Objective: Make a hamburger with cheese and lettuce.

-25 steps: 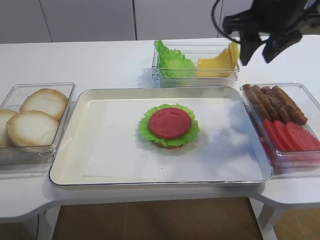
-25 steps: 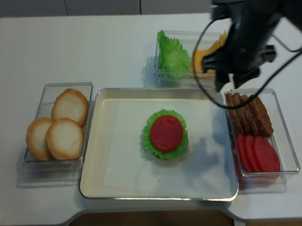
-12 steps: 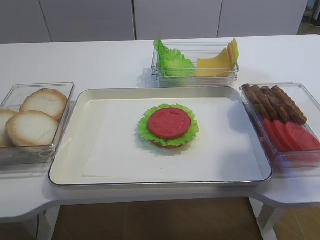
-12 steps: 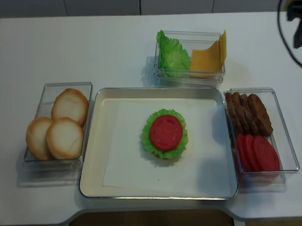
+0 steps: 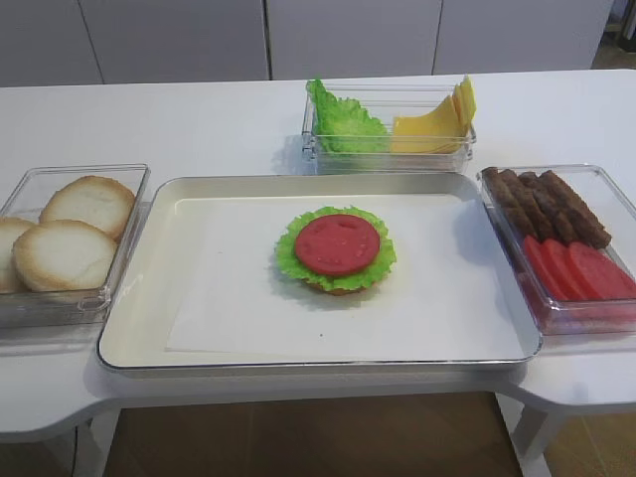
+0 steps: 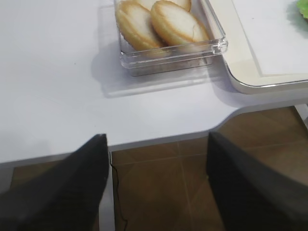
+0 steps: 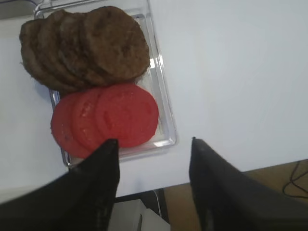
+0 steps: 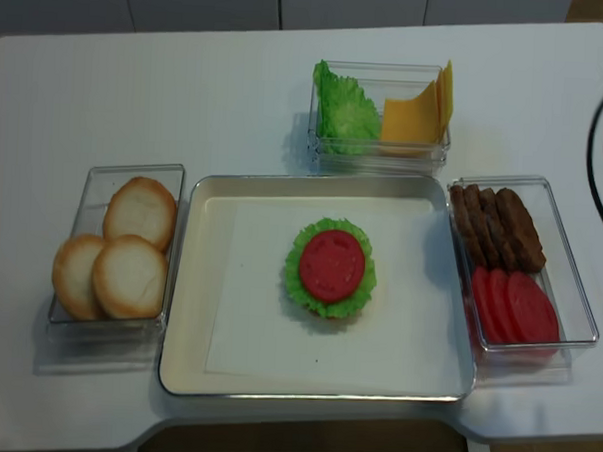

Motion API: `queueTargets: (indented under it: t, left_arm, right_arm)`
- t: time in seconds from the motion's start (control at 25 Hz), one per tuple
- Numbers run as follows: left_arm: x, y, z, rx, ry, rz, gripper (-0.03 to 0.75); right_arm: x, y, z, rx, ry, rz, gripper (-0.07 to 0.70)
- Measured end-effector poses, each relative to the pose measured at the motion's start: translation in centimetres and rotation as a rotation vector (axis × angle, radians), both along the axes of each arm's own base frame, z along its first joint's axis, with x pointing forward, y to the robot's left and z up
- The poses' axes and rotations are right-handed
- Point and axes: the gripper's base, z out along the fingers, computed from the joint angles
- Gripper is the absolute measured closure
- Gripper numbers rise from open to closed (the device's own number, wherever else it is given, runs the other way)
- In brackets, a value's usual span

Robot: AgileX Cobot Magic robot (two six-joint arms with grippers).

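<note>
Tray [image 5: 139,298]: glossy cream, metal-look rim, matt white paper liner [image 5: 238,298]. Bins [image 5: 393,157]: clear glossy plastic. Lettuce [image 5: 343,124]: ruffled, plastic-looking. Cheese [image 5: 432,124]: smooth, thin. Tomato discs [image 7: 106,118]: faint sheen. Patties [image 7: 86,48]: rough, matt. Table [image 5: 199,124]: smooth white. Floor [image 6: 163,192]: wood-look.

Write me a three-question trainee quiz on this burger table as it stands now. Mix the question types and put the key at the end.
1. True or false: the hamburger on the tray already has a cheese slice on top.
2. Multiple choice: the cheese shares its clear box with which item? A) the bun halves B) the lettuce C) the brown patties
3. Fill in: in the right wrist view, the right gripper is ____ and holds nothing, hanging over the table edge beside the red slices.

Key: 1 false, a red disc is on top. 2 B. 3 open.
</note>
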Motion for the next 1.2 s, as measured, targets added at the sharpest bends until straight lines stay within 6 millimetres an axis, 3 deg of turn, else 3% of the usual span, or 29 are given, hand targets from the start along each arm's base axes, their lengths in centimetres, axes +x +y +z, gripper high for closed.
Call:
queueTargets:
  t: [0.36,0.56,1.2]
  left_arm:
    - [0.0,0.0,0.0,0.000,0.000,0.000,0.249]
    - [0.0,0.0,0.0,0.000,0.000,0.000,0.249]
    - [0.0,0.0,0.0,0.000,0.000,0.000,0.249]
  right_arm:
    - [-9.2,-0.4,2.1,-0.046,-0.197,-0.013,0.269]
    - [-13.3,-0.6,2.6,-0.067,-0.302,-0.021,0.269]
    - [-23.3,0.0,-3.1,-0.029,-0.519,0.029,0.269]
